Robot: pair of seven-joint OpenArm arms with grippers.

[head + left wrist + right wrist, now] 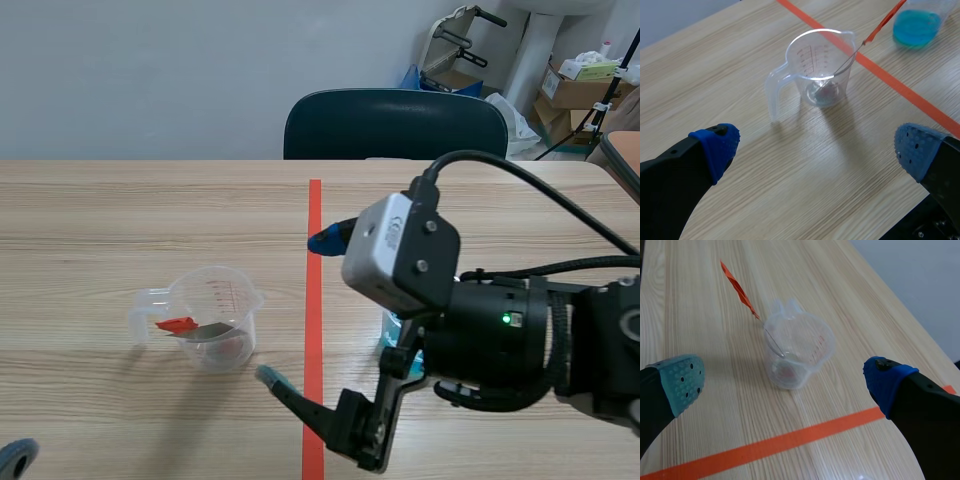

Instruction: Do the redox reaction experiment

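A clear measuring cup (215,318) stands left of the tape line, handle to the left. In it leans a thin metal strip with a red end (178,324), and something reddish lies at the cup's bottom. My right gripper (298,310) hangs open just right of the cup, which sits ahead of it (797,350) between the finger lines. My left gripper (816,147) is open and empty, with the cup (820,70) ahead of it. Only one of its pads (15,455) shows in the scene view. A container of blue liquid (917,22) stands beyond the tape, mostly hidden behind the right arm (392,325).
A dark chair back (395,125) stands at the table's far edge. Cardboard boxes (575,90) and other gear sit beyond it at the right. The red strip end (737,287) sticks up and out over the cup's rim.
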